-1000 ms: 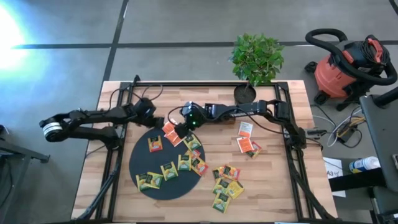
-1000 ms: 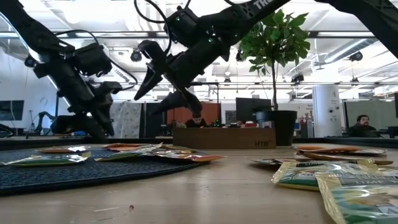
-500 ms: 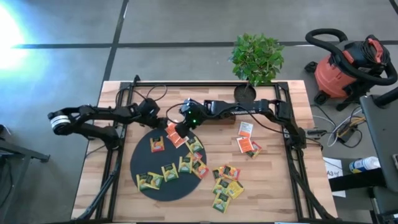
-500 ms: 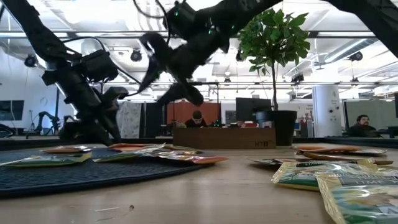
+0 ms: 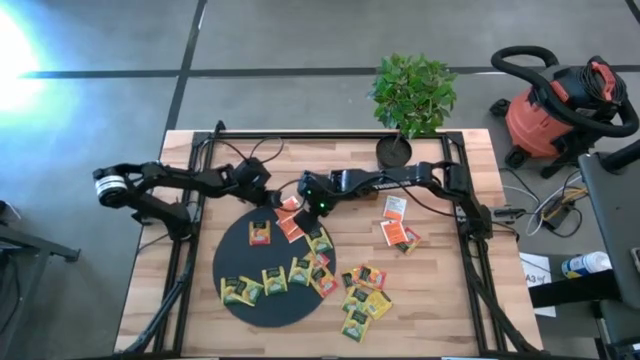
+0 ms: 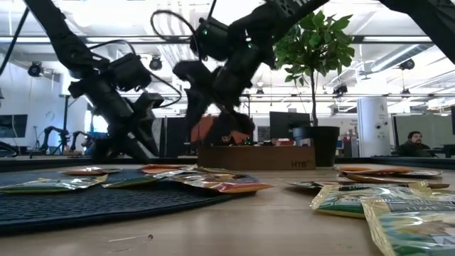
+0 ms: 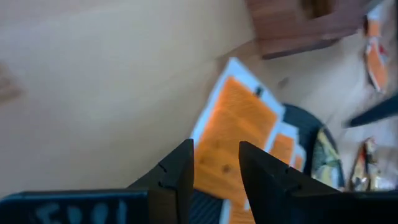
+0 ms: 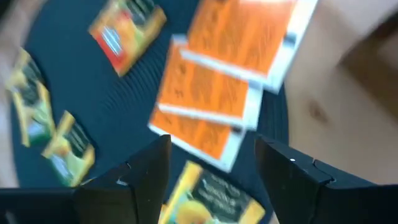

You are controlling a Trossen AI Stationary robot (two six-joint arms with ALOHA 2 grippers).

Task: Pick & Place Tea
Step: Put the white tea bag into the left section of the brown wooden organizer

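Observation:
A round black mat (image 5: 250, 265) lies on the wooden table with several tea sachets on it. Orange-and-white sachets (image 5: 291, 227) overlap at its far edge, also seen in the left wrist view (image 7: 239, 124) and the right wrist view (image 8: 208, 87). My left gripper (image 5: 268, 197) comes in from the left and stands low at that edge, its fingers (image 7: 180, 168) a narrow gap apart with nothing between them. My right gripper (image 5: 305, 212) hovers part open (image 8: 211, 146) above the orange sachets, tipped down. My left gripper has its fingertips close over the mat's far edge and the nearest orange sachet (image 7: 217, 143). I cannot tell whether they touch either. My right gripper touches nothing.
More sachets lie on bare wood to the right of the mat (image 5: 363, 298) and farther right (image 5: 400, 232). A brown wooden box (image 6: 256, 157) sits behind the arms. A potted plant (image 5: 412, 95) stands at the far edge. A black frame (image 5: 470, 250) borders the table.
My left gripper has moved toward the table's right, along the far edge of the mat, to the orange sachets. My right gripper has tipped further down over the same sachets. The mat with its sachets has shifted slightly to the right.

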